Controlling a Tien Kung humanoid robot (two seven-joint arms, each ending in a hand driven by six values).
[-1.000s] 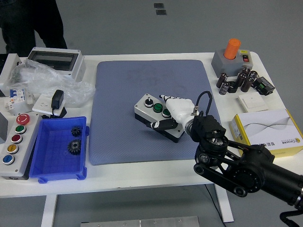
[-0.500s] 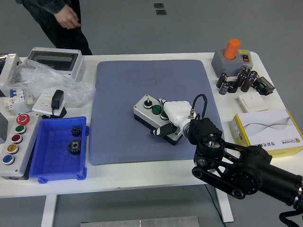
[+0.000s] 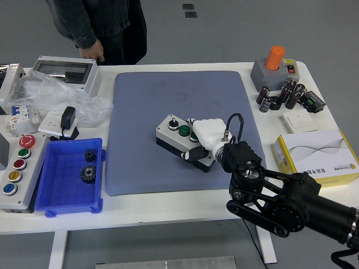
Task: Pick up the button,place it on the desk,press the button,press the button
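- I see the white table [image 3: 168, 207] carrying a large blue-grey mat [image 3: 146, 112] with a fine woven texture, flat and square-cornered.
- My right arm [image 3: 280, 202], black and jointed, comes in from the lower right and angles up and left over the mat's near right part.
- The right hand [image 3: 206, 137], white-shelled with dark fingertips, lies over the right end of the button box [image 3: 179, 137], fingers curled down around it with the thumb against its near side; I read that as gripping the box.
- Compared with a second ago, the box and hand have shifted slightly left and the box has turned a little; the wrist sits lower in the picture.
- The button box is a grey rectangular housing on a dark base, resting on the mat, with a small black knob and a green button [image 3: 184, 130] showing.
- A person [image 3: 101, 28] in dark clothes now stands behind the table, left of centre; earlier only dark trouser legs showed there.
- A blue plastic bin [image 3: 56, 185] sits at the left.
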